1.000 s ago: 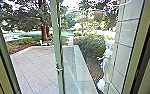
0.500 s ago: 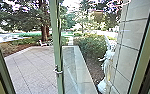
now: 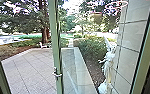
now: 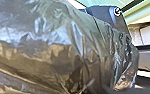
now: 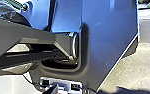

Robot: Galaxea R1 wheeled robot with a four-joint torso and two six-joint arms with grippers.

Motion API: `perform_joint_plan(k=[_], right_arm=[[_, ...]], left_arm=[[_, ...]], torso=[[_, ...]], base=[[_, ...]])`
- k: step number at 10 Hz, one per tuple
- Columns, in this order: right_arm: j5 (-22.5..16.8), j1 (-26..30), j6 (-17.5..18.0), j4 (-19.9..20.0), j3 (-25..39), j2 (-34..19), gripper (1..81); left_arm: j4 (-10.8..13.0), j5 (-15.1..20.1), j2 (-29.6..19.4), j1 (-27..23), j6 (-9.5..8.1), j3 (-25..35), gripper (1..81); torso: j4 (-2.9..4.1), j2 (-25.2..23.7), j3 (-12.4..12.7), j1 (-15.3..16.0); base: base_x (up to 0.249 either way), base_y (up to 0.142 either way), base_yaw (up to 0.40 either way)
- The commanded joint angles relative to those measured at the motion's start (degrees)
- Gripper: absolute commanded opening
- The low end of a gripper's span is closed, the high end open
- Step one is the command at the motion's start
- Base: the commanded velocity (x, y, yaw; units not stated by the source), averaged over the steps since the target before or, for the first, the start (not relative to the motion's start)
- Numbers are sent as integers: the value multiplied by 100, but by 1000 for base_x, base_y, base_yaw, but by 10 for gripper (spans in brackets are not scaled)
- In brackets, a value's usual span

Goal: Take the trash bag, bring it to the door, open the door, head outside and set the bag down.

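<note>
Grippers, left and right: clenched or released, cannot tell. Dark, glossy plastic trash bag (image 4: 58, 55): close up, left wrist view. Green-framed glass door (image 3: 56, 50): apparently ajar; exit step in hand. Next requirement: steady driving, bag clear, onto pale slab paving (image 3: 28, 72).

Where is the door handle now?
In the head view, the door handle sits low, left of centre, on the green vertical door frame, against the paved patio.

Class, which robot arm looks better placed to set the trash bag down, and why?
Left, probably: the trash bag looms large before its wrist camera, while the right wrist camera faces the robot's blue panel.
</note>
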Motion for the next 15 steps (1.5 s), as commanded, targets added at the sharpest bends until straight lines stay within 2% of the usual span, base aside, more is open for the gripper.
perform_joint_plan(k=[1,15], right_arm=[[-295,296,-31,12,41,21,811],[-296,304,-31,-32,32,38,811]], left_arm=[[45,293,-10,-314,0,45,10],[10,319,-1,-305,0,53,10]], torso=[[0,0,0,7],[0,-2,0,10]], base=[[78,0,0],[79,0,0]])
